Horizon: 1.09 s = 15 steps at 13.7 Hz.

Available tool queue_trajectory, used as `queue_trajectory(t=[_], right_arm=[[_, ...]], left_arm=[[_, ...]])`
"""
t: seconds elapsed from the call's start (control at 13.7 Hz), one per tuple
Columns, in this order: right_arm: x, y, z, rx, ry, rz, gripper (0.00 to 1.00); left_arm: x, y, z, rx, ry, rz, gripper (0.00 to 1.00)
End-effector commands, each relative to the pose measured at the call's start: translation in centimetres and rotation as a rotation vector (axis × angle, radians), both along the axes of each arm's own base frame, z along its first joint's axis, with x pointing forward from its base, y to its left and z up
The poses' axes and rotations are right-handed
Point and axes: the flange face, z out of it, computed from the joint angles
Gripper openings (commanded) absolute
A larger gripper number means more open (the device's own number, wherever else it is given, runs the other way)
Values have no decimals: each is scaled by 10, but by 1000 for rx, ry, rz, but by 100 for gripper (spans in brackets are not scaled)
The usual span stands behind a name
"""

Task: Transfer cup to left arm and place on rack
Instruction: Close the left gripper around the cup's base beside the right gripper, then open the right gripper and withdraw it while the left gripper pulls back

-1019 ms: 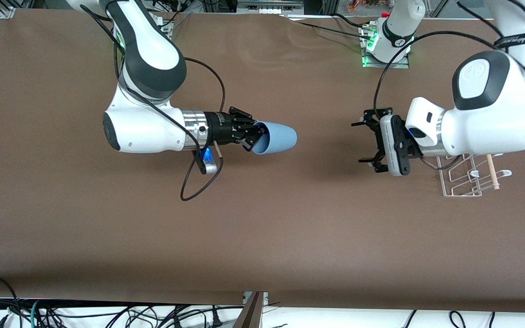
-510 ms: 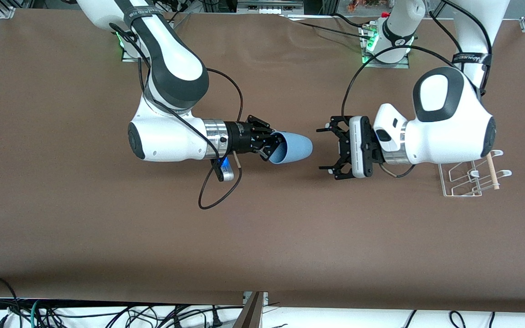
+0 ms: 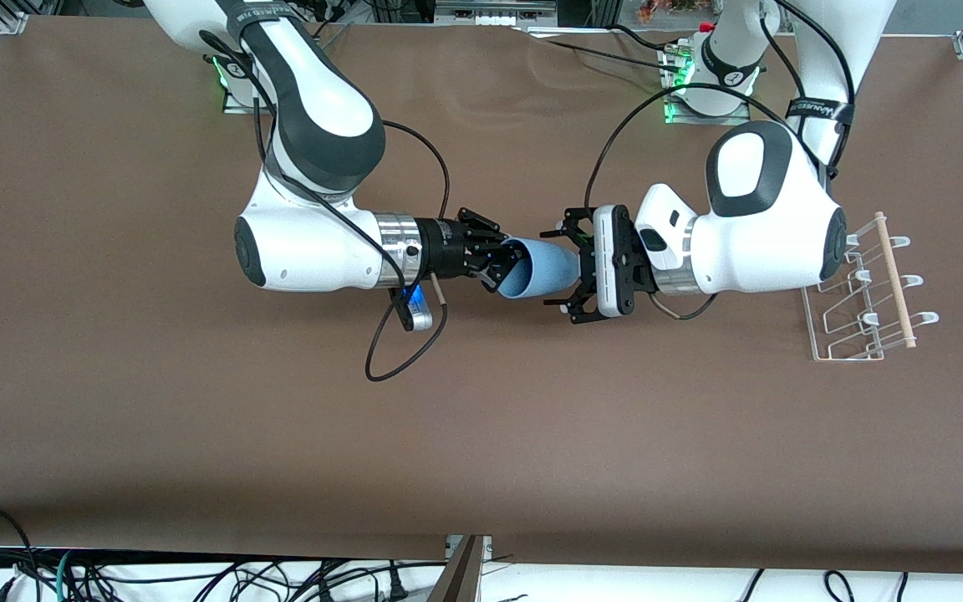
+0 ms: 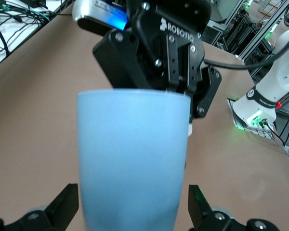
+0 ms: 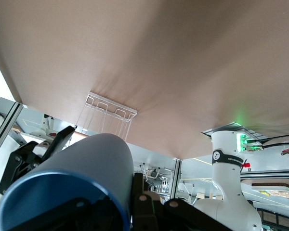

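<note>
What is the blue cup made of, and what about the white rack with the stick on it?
The cup looks like plastic: plain light blue, smooth, matte, with a thin rim and soft reflections only. The rack seems to be thin metal wire with a white coating, bent into loops, though coated plastic cannot be ruled out. The rod across it looks like bare pale wood, tan and unpainted.

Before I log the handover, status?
Right claw shut on cup. Left claw open, straddling cup's base. Rack waits, nothing in the way.

High front camera faces the arms; wrist cameras closely share the cup
</note>
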Motion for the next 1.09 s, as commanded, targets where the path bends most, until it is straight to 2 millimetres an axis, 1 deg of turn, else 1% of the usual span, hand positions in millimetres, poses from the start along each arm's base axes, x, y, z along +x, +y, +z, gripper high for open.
queue_trajectory(t=[0.0,0.07,0.15,0.22,0.29,0.36,0.51,0.66,0.73,0.8,0.87,1.02], right_arm=[[2,5,5,-1,-11,-7,0],[2,5,4,-5,-15,-4,0],[2,4,3,-19,-24,0,0],[2,4,2,-24,-30,4,0],[4,1,3,-25,-39,4,0],[5,0,3,-27,-61,17,5],[8,-6,3,-23,-92,37,41],[9,-11,5,-38,-146,71,80],[12,-18,8,-64,-171,82,98],[12,-22,10,-76,-171,98,98],[19,-37,10,-76,-169,101,99],[35,-80,20,-64,-176,120,99]], left_arm=[[-3,-3,-1,-27,-22,-7,76],[-3,-3,-1,-28,-20,-10,40],[-4,-3,-2,-28,-19,-11,16],[-4,-3,-2,-28,-19,-11,2],[-3,-2,-2,-27,-18,-8,0],[-3,-2,-1,-28,-18,-9,0],[-4,-3,1,-28,-17,-14,0],[-4,-2,2,-28,-15,-12,0],[-4,-2,4,-27,-15,-9,0],[-4,-1,4,-27,-13,-8,0],[-4,-1,3,-21,-13,-10,0],[-6,1,3,-14,0,-28,0]])
